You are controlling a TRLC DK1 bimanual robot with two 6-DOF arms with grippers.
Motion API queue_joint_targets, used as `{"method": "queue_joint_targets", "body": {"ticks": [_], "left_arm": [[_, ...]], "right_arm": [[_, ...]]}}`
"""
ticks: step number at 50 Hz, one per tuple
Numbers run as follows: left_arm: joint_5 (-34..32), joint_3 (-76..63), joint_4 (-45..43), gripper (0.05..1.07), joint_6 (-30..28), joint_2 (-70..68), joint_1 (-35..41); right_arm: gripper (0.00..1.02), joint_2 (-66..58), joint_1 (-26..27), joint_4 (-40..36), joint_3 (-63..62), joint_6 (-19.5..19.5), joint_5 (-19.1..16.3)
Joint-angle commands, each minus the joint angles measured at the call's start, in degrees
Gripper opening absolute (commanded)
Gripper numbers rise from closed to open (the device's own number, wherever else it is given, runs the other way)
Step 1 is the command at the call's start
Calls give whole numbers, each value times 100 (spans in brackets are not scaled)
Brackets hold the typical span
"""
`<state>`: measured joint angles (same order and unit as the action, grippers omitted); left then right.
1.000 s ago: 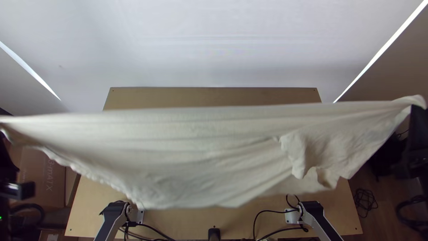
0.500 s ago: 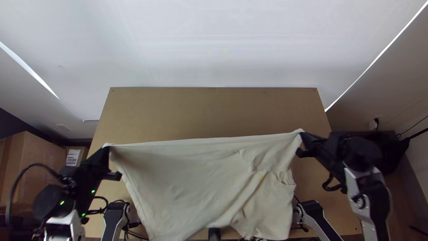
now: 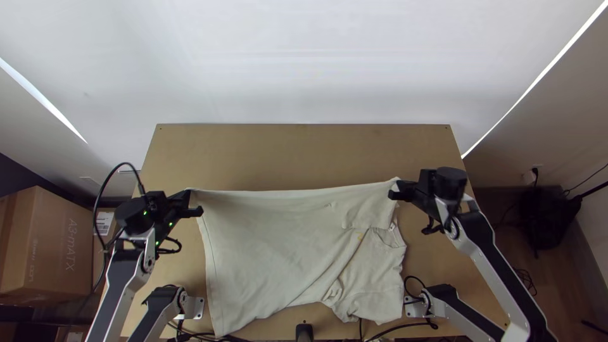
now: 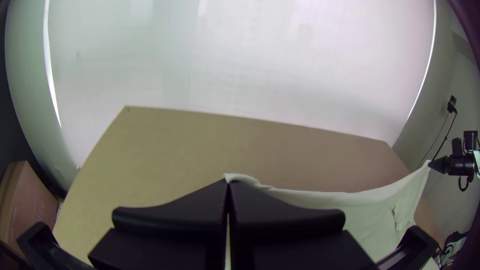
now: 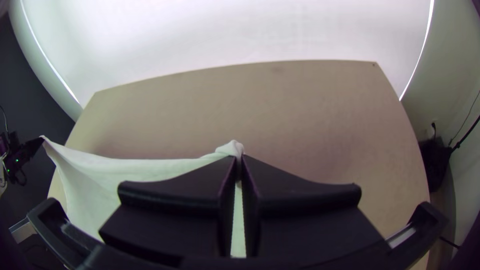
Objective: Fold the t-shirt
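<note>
The cream t-shirt [image 3: 272, 247] is stretched between the two grippers in the top view, its far edge nearly straight and its body hanging toward the table's near edge, with folds and the collar at the right. My left gripper [image 3: 195, 204] is shut on its far left corner; in the left wrist view the left gripper [image 4: 228, 184] has a bit of cloth at its tips. At the far right corner my right gripper [image 3: 394, 189] is shut on the cloth, and the right wrist view shows a bunched tuft in the right gripper [image 5: 240, 159].
Bare wooden table [image 3: 297, 152] lies beyond the shirt. A cardboard box [image 3: 47, 244] stands off the table's left side. Black cables [image 3: 392, 328] run along the near edge by the arm bases, and a dark bag [image 3: 543, 218] is on the floor at right.
Both grippers came inward from the view's sides with the shirt between them. The shirt dropped lower, looks smaller, and its lower part now hangs over the near half of the table.
</note>
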<state>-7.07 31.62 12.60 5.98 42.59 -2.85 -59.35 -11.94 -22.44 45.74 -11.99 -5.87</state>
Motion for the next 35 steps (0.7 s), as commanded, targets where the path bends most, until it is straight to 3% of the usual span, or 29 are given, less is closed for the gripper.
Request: {"method": "queue_joint_targets", "body": {"ticks": [1,15,35], "left_arm": [[-14,354,-232,8,-35,909,4],[-5,1488,-478,8,-150,3054,-31],[57,3501,-575,8,-141,5269,-22]], "right_arm": [[2,-929,61,169,445,-84,-55],[2,-2845,201,222,1702,-102,-99],[2,-4568,553,222,3381,39,-90]]}}
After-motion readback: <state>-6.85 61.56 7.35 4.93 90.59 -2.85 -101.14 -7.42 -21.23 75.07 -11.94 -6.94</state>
